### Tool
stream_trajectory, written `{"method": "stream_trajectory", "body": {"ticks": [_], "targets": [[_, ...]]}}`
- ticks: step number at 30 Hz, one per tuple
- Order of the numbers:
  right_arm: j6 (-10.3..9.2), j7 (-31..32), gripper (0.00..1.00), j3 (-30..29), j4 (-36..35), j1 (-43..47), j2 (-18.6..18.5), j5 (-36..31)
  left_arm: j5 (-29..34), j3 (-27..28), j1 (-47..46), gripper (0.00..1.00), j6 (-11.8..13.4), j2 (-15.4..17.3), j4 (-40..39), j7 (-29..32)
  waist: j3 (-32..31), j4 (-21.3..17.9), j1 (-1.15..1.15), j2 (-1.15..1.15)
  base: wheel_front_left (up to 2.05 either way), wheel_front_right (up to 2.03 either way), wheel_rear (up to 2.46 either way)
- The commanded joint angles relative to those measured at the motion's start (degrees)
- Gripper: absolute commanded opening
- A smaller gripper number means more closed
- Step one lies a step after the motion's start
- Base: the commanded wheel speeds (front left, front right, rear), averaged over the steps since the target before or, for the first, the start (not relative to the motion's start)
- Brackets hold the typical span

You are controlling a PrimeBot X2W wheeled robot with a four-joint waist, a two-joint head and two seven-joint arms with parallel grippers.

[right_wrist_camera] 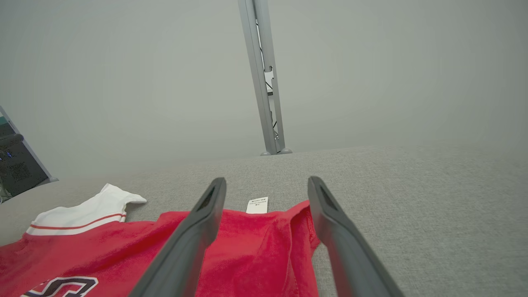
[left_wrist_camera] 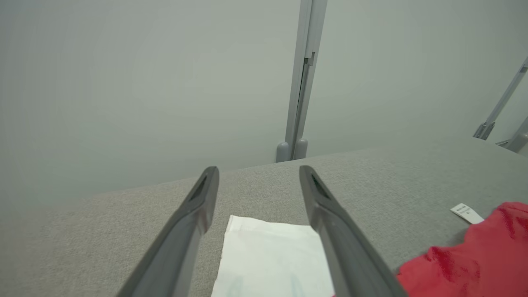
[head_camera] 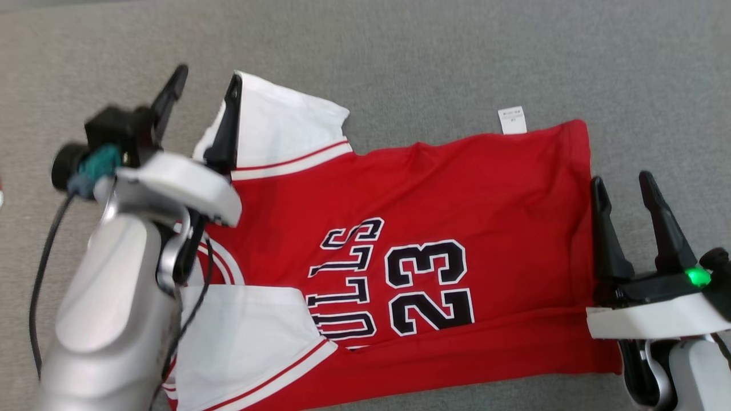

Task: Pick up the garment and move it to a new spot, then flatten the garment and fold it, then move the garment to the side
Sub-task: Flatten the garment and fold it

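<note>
Two grippers, fingers spread and empty, flank the jersey (head_camera: 457,188): left gripper (head_camera: 208,77) at nine o'clock, right gripper (head_camera: 621,181) at three, probably ready to flatten it.

Soft, even light; one arm blurred

Diffuse brightness lies flat over the grey counter (head_camera: 400,57), with only thin, faint shadows at the edges of the garment (head_camera: 485,188). In the head view the left forearm (head_camera: 108,325) is smeared by blur, and a green lamp (head_camera: 698,277) on the right wrist glares. Both wrist views are hazy behind, the fingers (left_wrist_camera: 185,235) soft near the bottom edge, a post (right_wrist_camera: 262,82) leaning with wide-angle bend.
</note>
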Motion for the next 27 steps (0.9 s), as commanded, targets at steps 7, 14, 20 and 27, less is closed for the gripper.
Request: {"method": "stream_trajectory", "body": {"ticks": [7, 14, 20, 27], "targets": [[0.01, -0.30, 1.00, 1.05, 0.37, -4.46, 0.24, 0.87, 0.53, -1.64, -13.76, 1.00, -3.36, 1.50, 14.98, 4.55, 8.01, -2.97, 0.00, 0.00, 0.00, 0.00, 0.00], [0.01, -0.31, 1.00, 1.28, 1.56, -5.89, -0.11, 1.63, -0.05, -3.26, -20.86, 1.00, -4.98, 1.94, 30.48, 10.04, 9.27, -3.93, 0.00, 0.00, 0.00, 0.00, 0.00], [0.01, -0.31, 1.00, -0.63, 3.97, -8.00, -2.82, 3.48, -0.51, -4.45, -22.98, 0.00, -5.75, 0.61, 35.92, 8.85, 9.11, -3.21, 0.00, 0.00, 0.00, 0.00, 0.00], [0.01, 1.84, 1.00, -0.31, 10.09, -16.26, -8.75, 7.25, -0.38, -6.27, -25.00, 0.00, -6.28, -1.67, 38.54, 4.79, 9.79, -0.12, 0.00, 0.00, 0.00, 0.00, 0.00]]}}
